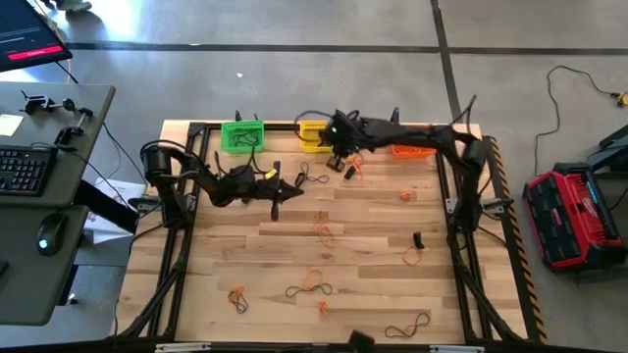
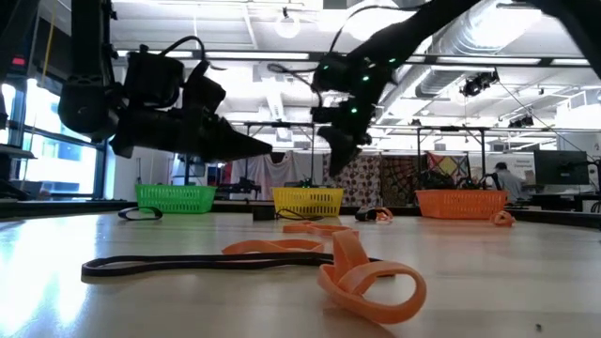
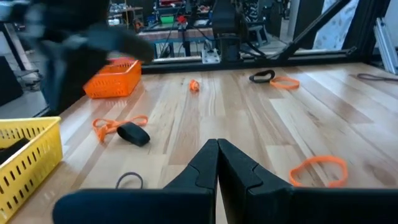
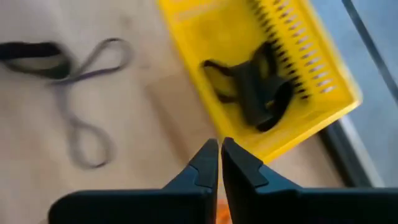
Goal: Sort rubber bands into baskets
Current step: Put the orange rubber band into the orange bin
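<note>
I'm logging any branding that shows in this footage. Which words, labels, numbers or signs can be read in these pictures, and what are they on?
No text reads clearly in any view.
Red-and-dark computer screen beside the table: lines of writing, too small to read.
White paper note on the grey desk: blurred, unreadable.
Red and black tool case on the floor: no label legible.
Green, yellow and orange plastic lattice baskets: no markings visible.

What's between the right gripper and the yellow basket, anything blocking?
Nothing visible. The right gripper, fingers shut and empty, hangs just off the yellow basket wall. Only bare table lies between them. Black bands already lie inside the basket. A dark band lies on the table, off to the side and not in the path.
</note>
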Tool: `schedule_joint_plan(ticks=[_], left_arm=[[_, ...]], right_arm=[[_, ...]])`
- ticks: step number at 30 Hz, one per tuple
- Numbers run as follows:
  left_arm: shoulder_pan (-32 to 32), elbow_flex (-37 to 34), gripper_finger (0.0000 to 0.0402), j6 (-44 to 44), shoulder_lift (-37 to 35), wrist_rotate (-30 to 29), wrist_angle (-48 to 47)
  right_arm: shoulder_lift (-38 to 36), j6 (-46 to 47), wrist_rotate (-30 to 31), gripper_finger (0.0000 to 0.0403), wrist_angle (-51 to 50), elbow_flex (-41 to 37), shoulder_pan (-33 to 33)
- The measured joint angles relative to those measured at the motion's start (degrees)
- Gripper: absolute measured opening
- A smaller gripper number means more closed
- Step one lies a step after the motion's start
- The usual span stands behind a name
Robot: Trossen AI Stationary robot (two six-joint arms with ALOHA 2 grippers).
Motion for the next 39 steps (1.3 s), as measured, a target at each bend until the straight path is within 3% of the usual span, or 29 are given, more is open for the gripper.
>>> schedule_joint_plan(ticks=[6, 11, 18, 29, 39], left_arm=[[0.02, 0.00, 0.0000, 0.35, 0.00, -0.13, -0.55], [0.02, 0.45, 0.0000, 0.49, 0.00, -1.11, -0.64], [-0.02, 0.94, 0.0000, 0.27, 0.00, -1.88, -1.24], [-0.04, 0.94, 0.0000, -0.16, 0.00, -2.03, -1.64], [-0.04, 0.94, 0.0000, -0.19, 0.00, -2.03, -1.80]], right_arm=[[-9.35, 8.11, -5.44, 0.0004, 16.23, -20.11, 8.19], [-11.64, 15.26, -5.59, 0.0005, 23.92, -27.99, 17.47], [-8.74, 21.33, -4.56, 0.0022, 26.14, -27.35, 26.21], [-4.89, 23.95, -4.35, 0.0105, 26.21, -24.90, 28.61], [-0.77, 25.54, -4.49, 0.0092, 27.17, -24.78, 29.94]])
